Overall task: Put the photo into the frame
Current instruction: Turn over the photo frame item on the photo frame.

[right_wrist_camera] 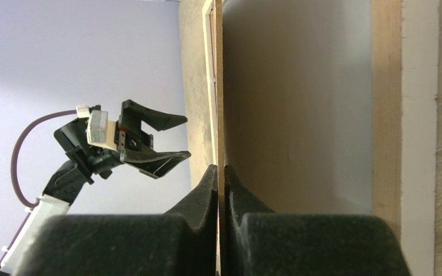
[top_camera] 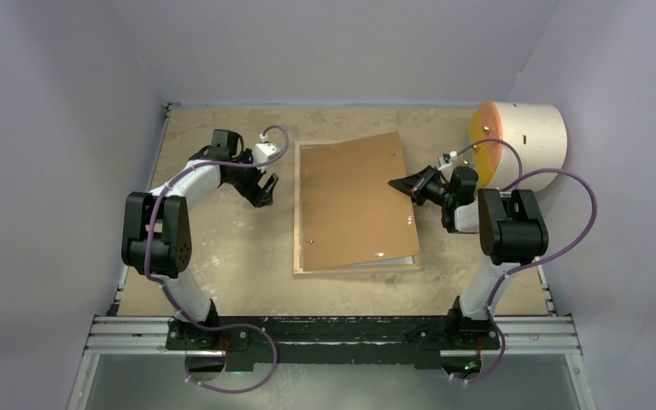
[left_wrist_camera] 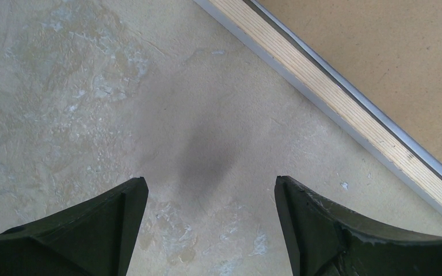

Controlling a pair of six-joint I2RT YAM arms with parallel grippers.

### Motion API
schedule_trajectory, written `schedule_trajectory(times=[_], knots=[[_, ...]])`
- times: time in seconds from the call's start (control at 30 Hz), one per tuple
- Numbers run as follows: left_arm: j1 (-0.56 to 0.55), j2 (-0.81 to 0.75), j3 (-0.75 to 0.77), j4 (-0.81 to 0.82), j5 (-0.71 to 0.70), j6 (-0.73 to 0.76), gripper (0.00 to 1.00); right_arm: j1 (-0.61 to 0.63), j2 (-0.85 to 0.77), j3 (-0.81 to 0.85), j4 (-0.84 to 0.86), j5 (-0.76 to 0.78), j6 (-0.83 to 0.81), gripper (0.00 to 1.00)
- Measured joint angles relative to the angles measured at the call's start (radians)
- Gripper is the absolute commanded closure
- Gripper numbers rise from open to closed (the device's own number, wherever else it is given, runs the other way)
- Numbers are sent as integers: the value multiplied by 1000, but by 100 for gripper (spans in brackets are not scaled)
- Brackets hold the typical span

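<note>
The frame (top_camera: 297, 218) lies back-up in the middle of the table, its light wood rim showing. The brown backing board (top_camera: 354, 196) with metal clips sits skewed over it, its right side raised. My right gripper (top_camera: 399, 183) is shut on the board's right edge; the right wrist view shows the jaws (right_wrist_camera: 221, 169) pinching the thin board (right_wrist_camera: 219, 86) above the frame's rim (right_wrist_camera: 387, 115). A pale surface (right_wrist_camera: 299, 103) lies in the frame under the board; I cannot tell if it is the photo. My left gripper (top_camera: 265, 190) is open and empty over bare table, left of the frame (left_wrist_camera: 334, 98).
A white cylinder with an orange face (top_camera: 521, 141) lies at the back right, close behind the right arm. Pale walls enclose the table on three sides. The left gripper (right_wrist_camera: 170, 138) shows beyond the board in the right wrist view.
</note>
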Motion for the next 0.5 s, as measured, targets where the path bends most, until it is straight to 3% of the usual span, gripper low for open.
schedule_trajectory(times=[0.5], knots=[[-5,0,0,-7,-1,1,15,-6,26,-3,48,-7,15,100]])
